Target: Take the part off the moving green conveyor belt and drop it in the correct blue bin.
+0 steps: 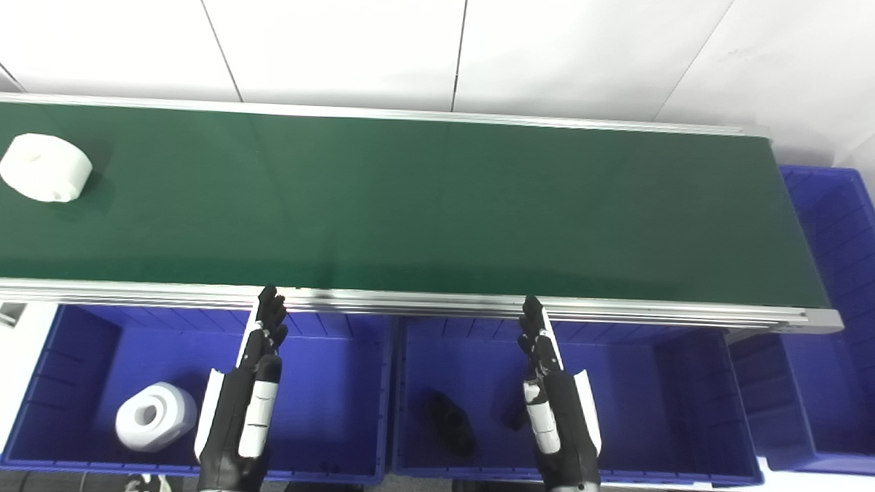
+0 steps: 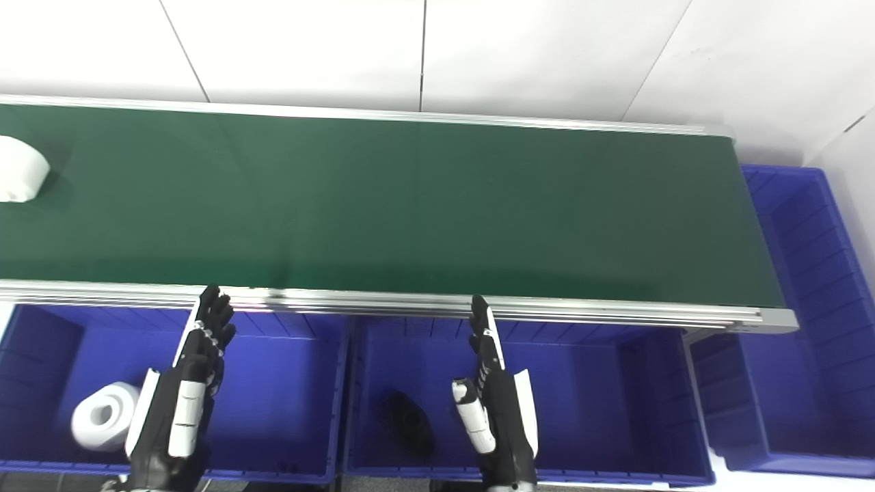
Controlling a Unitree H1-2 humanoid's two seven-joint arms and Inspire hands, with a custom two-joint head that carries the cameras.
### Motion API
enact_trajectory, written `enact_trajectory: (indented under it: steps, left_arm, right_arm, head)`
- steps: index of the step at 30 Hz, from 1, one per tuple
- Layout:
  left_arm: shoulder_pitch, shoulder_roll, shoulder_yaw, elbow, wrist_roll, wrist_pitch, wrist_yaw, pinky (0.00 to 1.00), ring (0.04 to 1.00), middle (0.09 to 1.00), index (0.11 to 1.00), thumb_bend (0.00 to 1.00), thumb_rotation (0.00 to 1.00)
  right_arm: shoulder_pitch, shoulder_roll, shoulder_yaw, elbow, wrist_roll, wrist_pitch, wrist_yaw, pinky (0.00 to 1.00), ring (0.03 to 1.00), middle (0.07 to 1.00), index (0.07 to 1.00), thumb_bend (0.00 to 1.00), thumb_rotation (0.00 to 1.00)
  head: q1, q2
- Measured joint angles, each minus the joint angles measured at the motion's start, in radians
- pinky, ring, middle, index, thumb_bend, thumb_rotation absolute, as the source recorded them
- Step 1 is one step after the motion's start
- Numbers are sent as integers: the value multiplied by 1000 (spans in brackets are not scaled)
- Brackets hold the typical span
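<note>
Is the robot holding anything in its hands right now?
No. The left hand and right hand are open and empty; the white part lies on the belt.

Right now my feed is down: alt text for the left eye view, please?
A white part rides the green belt at far left. Both hands, left and right, hover open over blue bins holding a white part and a black one.

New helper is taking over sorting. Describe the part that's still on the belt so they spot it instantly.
Start at the long green belt running across the scene above the blue bins. Follow it to its far left end: the white round part lies there alone. Its white twin sits inside the left bin, not on the belt.
</note>
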Motion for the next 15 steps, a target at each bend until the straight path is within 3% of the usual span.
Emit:
enact_trajectory:
  steps: [15]
  left_arm:
    - [0, 0, -2, 1, 4, -1, 0, 1000, 1000, 1000, 1000, 566, 977]
  right_arm:
    - [-2, -2, 2, 0, 0, 0, 0, 985, 1000, 1000, 1000, 842, 965]
  head:
    - [2, -2]
